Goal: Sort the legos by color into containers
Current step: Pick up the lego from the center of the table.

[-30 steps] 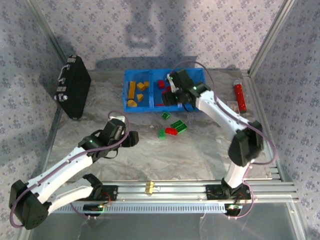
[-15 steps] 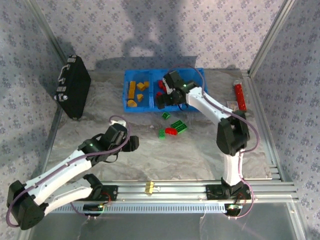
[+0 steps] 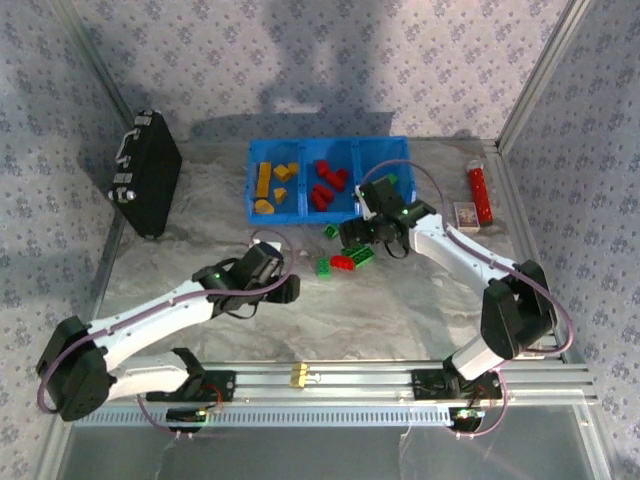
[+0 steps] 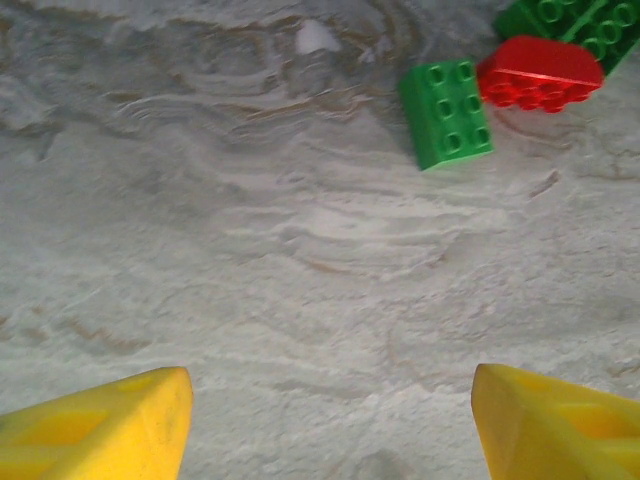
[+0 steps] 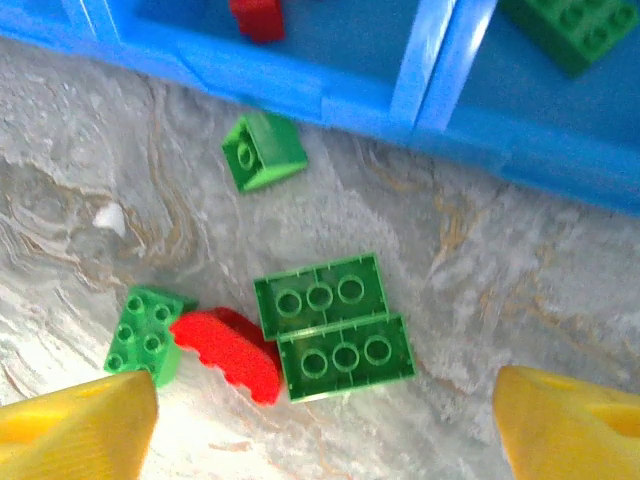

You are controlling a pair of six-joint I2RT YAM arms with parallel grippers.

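Right gripper (image 3: 362,232) has pulled back off the tray (image 3: 290,220), middle bin, and now hangs over the loose pile just in front of it. Its fingers (image 5: 80,425) are spread wide with nothing between them, so it looks like it just dropped a red in with the other reds (image 3: 325,185). Left gripper (image 3: 282,290) has swung in toward the same pile from the near left, fingers (image 4: 100,430) also spread and empty, short of the bricks. Bins hold by colour: yellows (image 3: 268,185) left, reds middle, binned green (image 5: 575,30) right. Left to sort is the pile: green wedge (image 5: 263,150) nearest the tray wall, green pair (image 5: 335,325) lying side by side, red brick (image 5: 228,352) touching the pair and a small green block (image 4: 447,112). Both arms are closing on one cluster, which I'd call a collision risk; one should take it. Materials: bricks are hard glossy plastic with studded tops and crisp edges. The green pair sits flat, studs down, probably an easy pinch. The wedge has a sloped face and likely slips. The red brick lies tipped with a rounded edge. Tray is smooth blue plastic with thin dividers. Table is a matte, grey marbled sheet. Fingers are yellow blunt wedges.
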